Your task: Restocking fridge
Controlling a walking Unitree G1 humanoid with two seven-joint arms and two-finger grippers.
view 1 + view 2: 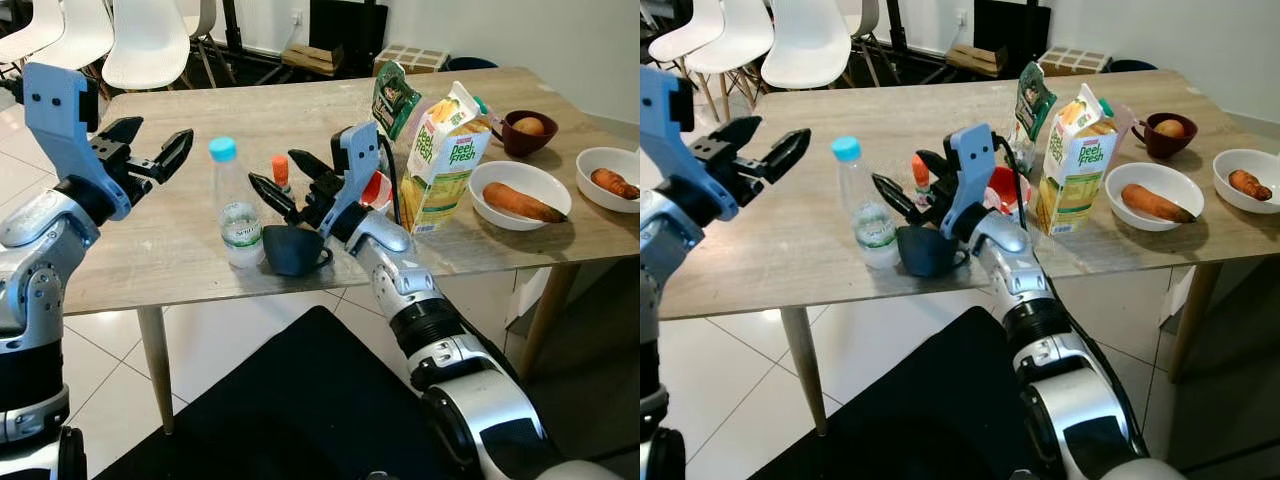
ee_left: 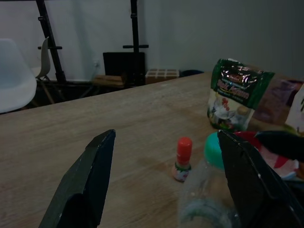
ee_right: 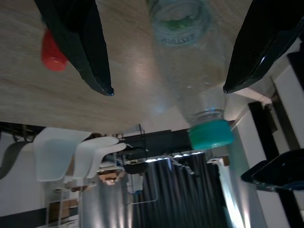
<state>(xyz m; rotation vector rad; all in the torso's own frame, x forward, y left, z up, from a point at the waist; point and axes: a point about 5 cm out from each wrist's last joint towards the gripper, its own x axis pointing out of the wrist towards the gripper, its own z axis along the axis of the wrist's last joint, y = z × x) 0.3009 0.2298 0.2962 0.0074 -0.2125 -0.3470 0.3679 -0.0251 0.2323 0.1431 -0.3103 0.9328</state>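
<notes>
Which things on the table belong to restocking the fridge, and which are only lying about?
For the fridge, probably:
clear plastic water bottle with teal cap
yellow-green juice carton
white bowl holding a carrot

Lying about, it seems:
dark blue cup

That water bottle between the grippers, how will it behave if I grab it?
The water bottle looks nearly empty, so probably light. It is tall and narrow, standing upright, so a nudge from the open right gripper beside it may tip it, and it could then roll. Its thin clear plastic will likely dent under a hard squeeze.
</notes>
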